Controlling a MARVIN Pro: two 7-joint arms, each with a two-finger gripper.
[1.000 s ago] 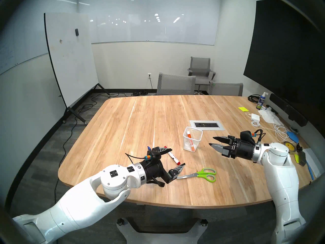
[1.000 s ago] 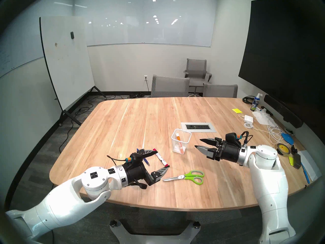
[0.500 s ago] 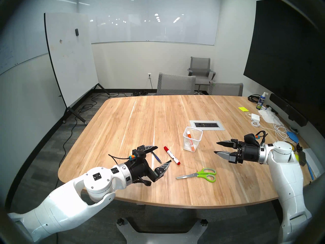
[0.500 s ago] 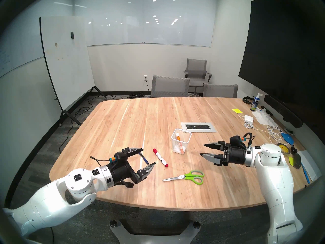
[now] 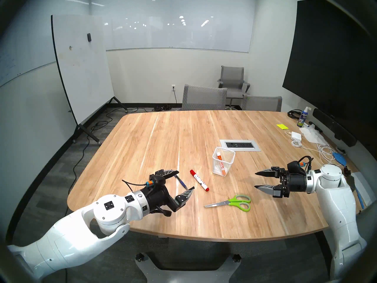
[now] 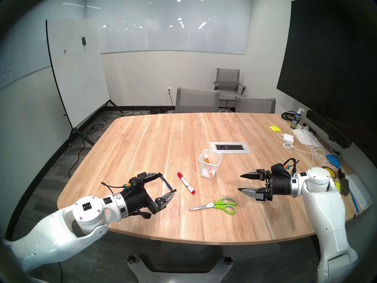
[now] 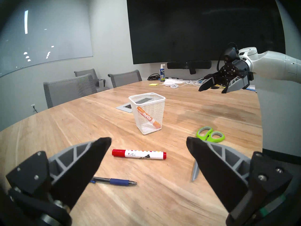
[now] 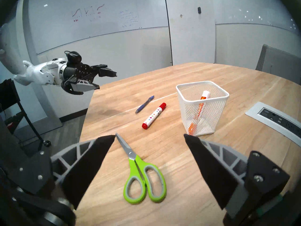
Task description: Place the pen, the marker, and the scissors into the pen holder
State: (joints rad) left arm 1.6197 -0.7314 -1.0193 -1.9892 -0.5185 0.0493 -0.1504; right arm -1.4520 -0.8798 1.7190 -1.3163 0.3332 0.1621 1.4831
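EXPO on spray bottle (image 5: pixel 302 118) by screen (image 5: pixel 330 58)

An office meeting room. Grey chairs (image 5: pixel 204 97) stand at the far edge of a wooden table (image 5: pixel 155 145), with whiteboards (image 5: pixel 83 68) to its left and a dark screen (image 5: pixel 330 58) to its right.

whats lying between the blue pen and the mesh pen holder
The red-capped marker lies flat on the table between the pen and the pen holder, touching neither. The head views and the right wrist view show it.
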